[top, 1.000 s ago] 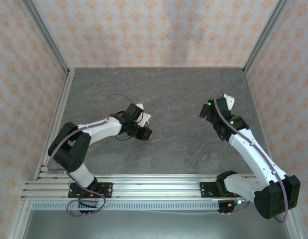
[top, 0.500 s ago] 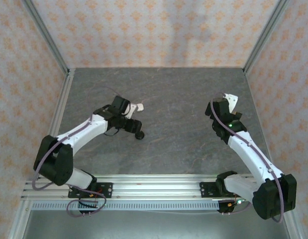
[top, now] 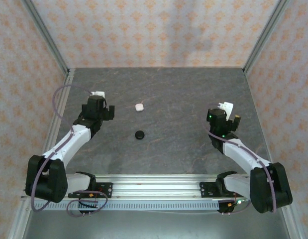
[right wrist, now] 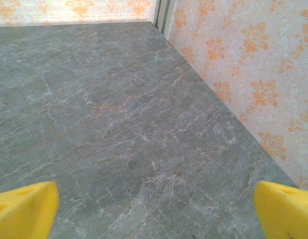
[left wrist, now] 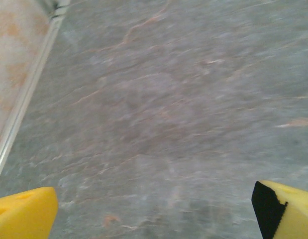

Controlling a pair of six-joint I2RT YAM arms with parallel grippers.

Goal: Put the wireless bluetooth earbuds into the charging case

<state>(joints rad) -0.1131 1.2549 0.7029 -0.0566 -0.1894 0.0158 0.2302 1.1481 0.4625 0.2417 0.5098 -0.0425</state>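
Charging case (top: pixel 139 106) lies on the grey stone-patterned table (top: pixel 183 89), left of centre and towards the far side, with nothing touching it. It is too small to tell whether its lid is up or down. A round flat black disc (top: pixel 140 135) sits nearer than the case, in line with it and apart from it.

Left gripper (left wrist: pixel 154 209) is spread wide, its yellow fingertips (left wrist: pixel 24 211) at opposite lower corners of the left wrist view, with bare table between them; it holds nothing. In the top view the left arm (top: pixel 76 132) is folded back near the left edge, well to the left of the case.

Right gripper (right wrist: pixel 156 209) is likewise fully spread and empty, its yellow pads (right wrist: pixel 285 206) framing bare table beside the patterned right wall (right wrist: pixel 243 74). The right arm (top: pixel 233 147) stands near the right side, well apart from both case and disc.
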